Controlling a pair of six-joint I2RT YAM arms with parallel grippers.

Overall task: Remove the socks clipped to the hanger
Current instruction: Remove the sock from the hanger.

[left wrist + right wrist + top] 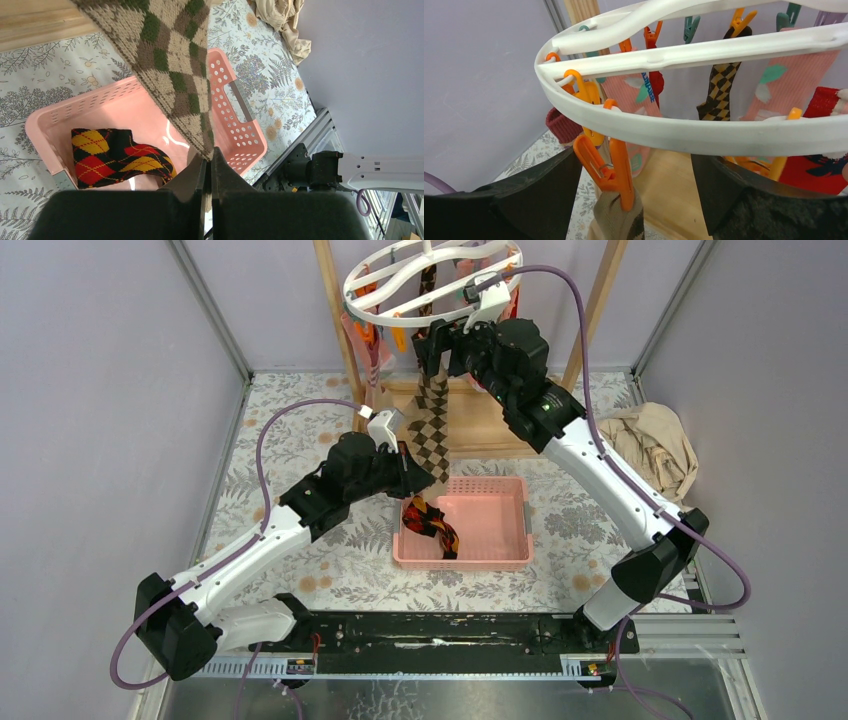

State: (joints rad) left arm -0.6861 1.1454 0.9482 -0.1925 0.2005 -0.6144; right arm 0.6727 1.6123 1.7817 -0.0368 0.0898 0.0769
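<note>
The left pincer (209, 155) is pressed together on the lower end of a brown-and-tan checked sock (175, 65); the fabric edge is nipped between the two dark fingertips. Over the far left corner of the pink basket (235, 125) this grip is held, above the desk (300, 440).

The right pincer (634, 170) is spread wide at the near rim of the hanger (684, 132). One finger is seen on each side of an orange clip (611, 170), and the upper end of the same checked sock is gripped by that clip. Whether the clip is touched by the fingers cannot be told.

The checked sock is drawn out straight between clip and left pincer. Its long axis is slanted: the top end is fixed high at the hanger, and the bottom end is pulled down and toward the near side, as seen from the top camera.

Further socks are left clipped to the white ring: a pink one with coloured patches (789, 85), a red one (824, 165) and a dark checked one (721, 90), all hung downward. A black argyle sock (115, 155) with red and yellow diamonds is laid crumpled in the left part of the basket. The ring is carried by a wooden frame (500, 430) at the far side, and a beige cloth (655, 445) is bunched at the right edge.
</note>
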